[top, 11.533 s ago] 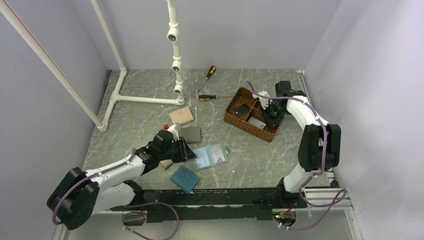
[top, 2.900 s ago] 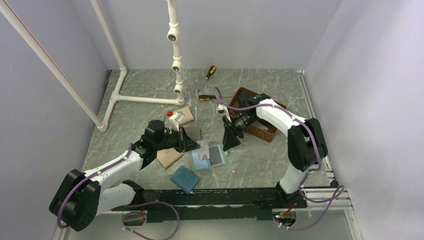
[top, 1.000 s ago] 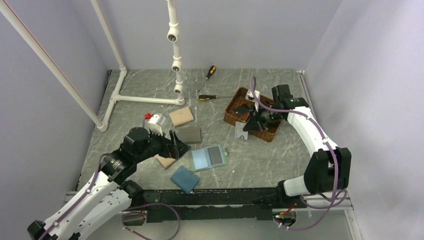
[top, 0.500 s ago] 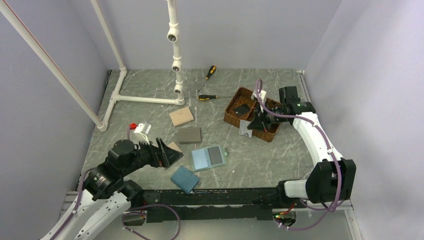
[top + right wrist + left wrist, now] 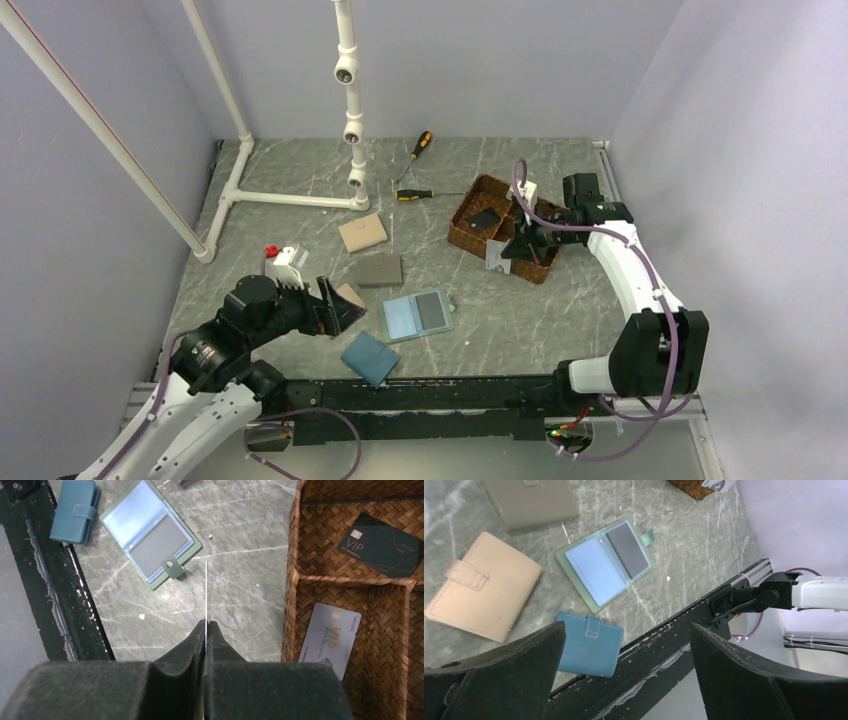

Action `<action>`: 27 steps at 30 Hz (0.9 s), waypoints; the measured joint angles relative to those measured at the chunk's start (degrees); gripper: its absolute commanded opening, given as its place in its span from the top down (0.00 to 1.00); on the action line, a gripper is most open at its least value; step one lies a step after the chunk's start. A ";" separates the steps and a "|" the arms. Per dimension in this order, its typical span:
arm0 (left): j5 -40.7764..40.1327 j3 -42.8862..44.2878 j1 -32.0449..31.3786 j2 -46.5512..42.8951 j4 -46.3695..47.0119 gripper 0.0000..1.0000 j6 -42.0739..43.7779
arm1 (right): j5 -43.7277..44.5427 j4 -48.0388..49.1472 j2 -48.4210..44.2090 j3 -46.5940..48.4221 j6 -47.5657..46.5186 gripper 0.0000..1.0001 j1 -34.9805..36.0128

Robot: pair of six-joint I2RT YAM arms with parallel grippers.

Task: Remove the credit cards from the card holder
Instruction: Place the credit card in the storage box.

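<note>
The sage-green card holder [image 5: 418, 316] lies open on the table, also in the left wrist view [image 5: 604, 562] and the right wrist view [image 5: 150, 540]. A dark grey card [image 5: 626, 550] fills one of its pockets. My right gripper [image 5: 512, 250] is shut on a pale credit card [image 5: 496, 258], seen edge-on as a thin line [image 5: 206, 590], above the table beside the woven basket [image 5: 460, 225]. In the basket lie a black card [image 5: 380, 545] and a pale card [image 5: 332, 637]. My left gripper [image 5: 335, 305] hangs open and holds nothing, left of the holder.
A blue wallet [image 5: 370, 357] lies near the front rail. Tan wallets [image 5: 362, 232] [image 5: 481, 585] and a grey-brown wallet [image 5: 380, 268] sit left of the holder. Two screwdrivers [image 5: 415, 195] and a white pipe frame [image 5: 350, 100] stand at the back.
My right gripper has carried the pale card a little to the right, to the basket's near edge. My left arm has drawn back toward the near left, its gripper still open.
</note>
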 measured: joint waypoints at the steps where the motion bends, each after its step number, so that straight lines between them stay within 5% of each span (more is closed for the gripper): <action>1: -0.22 0.55 0.00 0.31 -0.20 0.01 0.61 | 0.04 -0.15 0.31 -0.02 -0.28 1.00 0.00; 17: -2.82 9.18 0.02 20.87 2.84 0.01 13.66 | 4.72 -2.67 2.36 0.46 -3.21 1.00 -0.09; 27: -2.32 10.88 0.13 25.53 3.28 0.01 16.83 | 14.75 -6.73 11.98 12.15 -6.21 1.00 -0.11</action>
